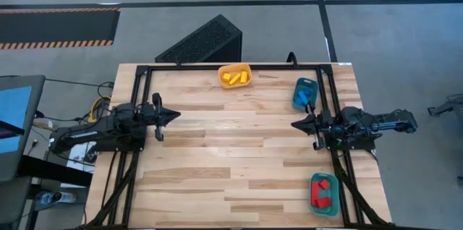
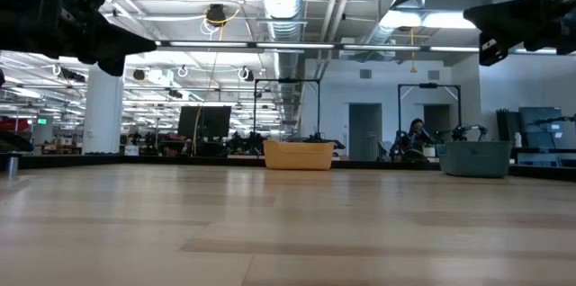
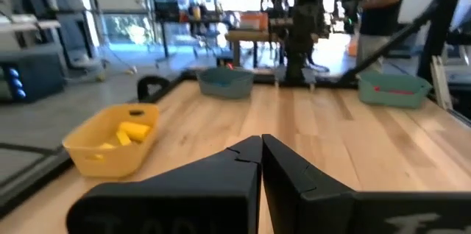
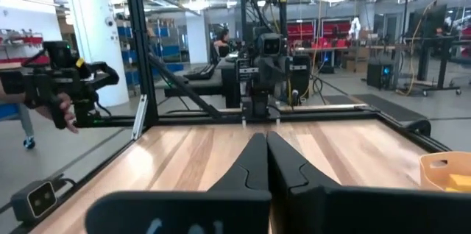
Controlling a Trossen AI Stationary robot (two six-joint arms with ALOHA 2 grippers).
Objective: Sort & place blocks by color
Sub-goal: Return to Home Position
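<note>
Yellow blocks [image 1: 234, 78] lie in the orange tray [image 1: 222, 71] at the table's far edge; in the left wrist view the yellow blocks [image 3: 129, 132] show inside the orange tray [image 3: 87, 151]. Blue blocks [image 1: 300, 98] lie in the blue tray [image 1: 307, 83] at the far right. Red blocks [image 1: 324, 193] lie in the teal tray [image 1: 314, 206] at the near right. My left gripper [image 1: 178, 115] is shut at the table's left edge, holding nothing; its own wrist view shows my left gripper [image 3: 260, 144] with fingertips together. My right gripper [image 1: 293, 124] is shut at the right edge, also empty; my right gripper [image 4: 266, 139] shows closed tips.
A black perforated box [image 1: 202, 42] stands on the floor beyond the table's far edge. A black frame [image 1: 239, 64] runs along the table's far, left and right sides. The wide wooden middle of the table [image 1: 231, 143] lies between the two grippers. A person's hand [image 4: 60, 112] shows beyond the table.
</note>
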